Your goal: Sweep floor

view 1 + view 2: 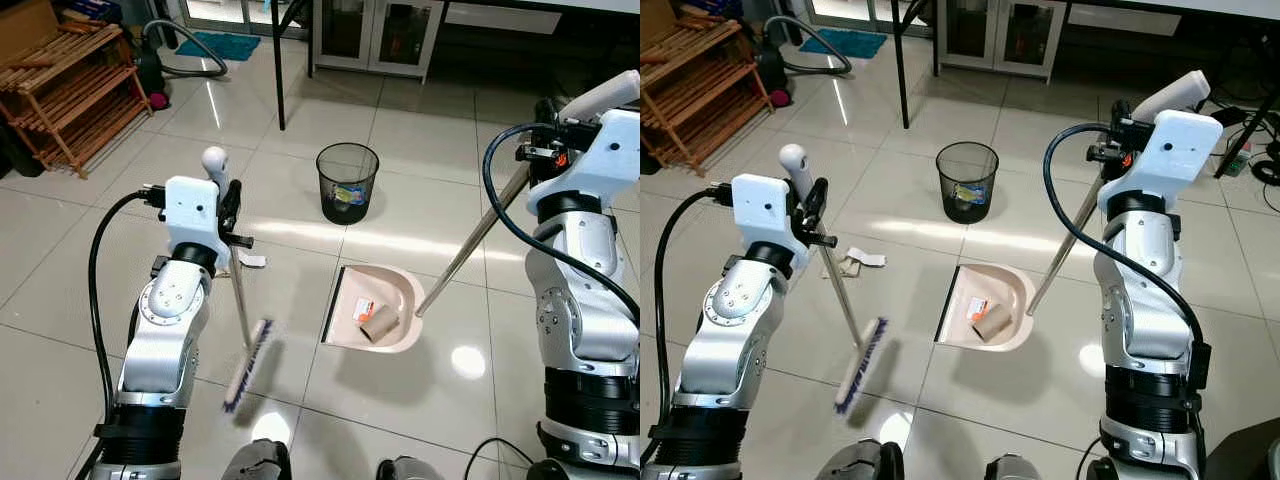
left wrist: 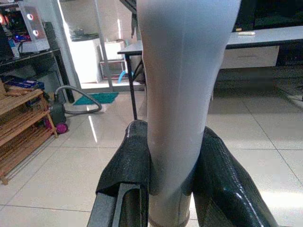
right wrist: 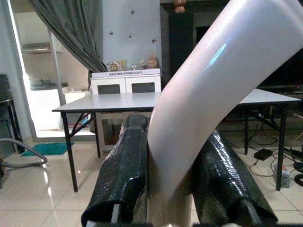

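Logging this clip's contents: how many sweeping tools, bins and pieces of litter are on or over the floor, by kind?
Tools: 2, the broom in the left gripper and the dustpan in the right gripper.
Bins: 1, the bin.
Litter: 3, a tube and a wrapper in the dustpan, crumpled paper on the floor.
Total: 6.

The two head views look forward and down from above, sharing the dustpan (image 1: 378,322), the wastebasket (image 1: 967,181) farther off and both arms. Each wrist view sits very near a clamped handle, looking level across the tiles toward the far table (image 3: 142,100).
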`<state>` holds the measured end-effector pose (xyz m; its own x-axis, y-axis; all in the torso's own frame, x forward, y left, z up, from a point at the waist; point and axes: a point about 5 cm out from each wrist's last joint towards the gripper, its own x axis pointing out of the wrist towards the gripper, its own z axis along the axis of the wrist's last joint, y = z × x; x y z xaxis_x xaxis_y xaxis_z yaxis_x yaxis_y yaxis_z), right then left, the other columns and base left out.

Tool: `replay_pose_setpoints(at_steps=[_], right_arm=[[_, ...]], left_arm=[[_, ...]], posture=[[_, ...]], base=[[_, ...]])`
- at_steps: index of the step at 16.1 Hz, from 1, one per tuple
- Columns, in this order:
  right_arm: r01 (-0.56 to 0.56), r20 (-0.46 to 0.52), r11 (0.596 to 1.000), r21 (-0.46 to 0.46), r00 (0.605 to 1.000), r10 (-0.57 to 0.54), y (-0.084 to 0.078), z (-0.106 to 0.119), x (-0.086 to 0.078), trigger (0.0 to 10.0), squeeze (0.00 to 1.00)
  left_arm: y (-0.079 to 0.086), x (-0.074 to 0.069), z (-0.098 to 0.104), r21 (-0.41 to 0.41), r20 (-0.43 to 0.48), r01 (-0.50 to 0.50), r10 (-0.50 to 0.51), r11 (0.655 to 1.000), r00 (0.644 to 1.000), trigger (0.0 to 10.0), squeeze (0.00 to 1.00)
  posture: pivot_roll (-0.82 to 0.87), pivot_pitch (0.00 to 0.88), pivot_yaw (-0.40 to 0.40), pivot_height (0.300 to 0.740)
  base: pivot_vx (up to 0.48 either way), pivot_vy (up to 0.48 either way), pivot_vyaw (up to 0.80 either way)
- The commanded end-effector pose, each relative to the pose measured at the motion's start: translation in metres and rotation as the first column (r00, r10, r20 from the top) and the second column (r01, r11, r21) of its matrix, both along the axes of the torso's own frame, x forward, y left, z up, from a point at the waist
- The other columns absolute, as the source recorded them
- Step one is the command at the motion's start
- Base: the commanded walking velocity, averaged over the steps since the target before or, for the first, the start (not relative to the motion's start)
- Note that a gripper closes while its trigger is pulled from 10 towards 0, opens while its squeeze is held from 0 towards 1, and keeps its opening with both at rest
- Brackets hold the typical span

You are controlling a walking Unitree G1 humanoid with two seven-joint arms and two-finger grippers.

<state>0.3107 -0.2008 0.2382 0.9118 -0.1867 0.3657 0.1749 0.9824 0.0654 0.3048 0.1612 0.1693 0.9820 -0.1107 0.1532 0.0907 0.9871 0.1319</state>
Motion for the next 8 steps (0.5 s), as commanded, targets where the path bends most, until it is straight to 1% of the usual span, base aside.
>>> replay_pose_setpoints(at_steps=[1,4,8], right_arm=[[0.001,0.03,1.0,-0.006,1.0,-0.001,-0.0002,0.0029,-0.0022,10.0,0.0],[0.022,0.031,1.0,0.019,0.999,-0.022,-0.0044,0.0022,-0.0026,10.0,0.0],[0.024,0.037,0.999,0.026,0.999,-0.025,-0.0052,0.0036,-0.0022,10.0,0.0]], left_arm=[[-0.0026,-0.0014,0.012,0.021,0.052,0.013,-0.014,1.0,0.999,10.0,0.0],[-0.0045,-0.001,0.0108,0.019,0.047,0.023,-0.024,1.0,0.999,10.0,0.0],[-0.0056,-0.0016,0.0082,0.015,0.042,0.031,-0.032,0.999,0.999,10.0,0.0]], posture=[[0.0,0.116,0.023,0.74],[-0.01,0.107,0.028,0.74],[-0.01,0.098,0.029,0.74]], base=[[0.277,0.0,0.0],[0.308,0.0,0.0],[0.328,0.0,0.0]])
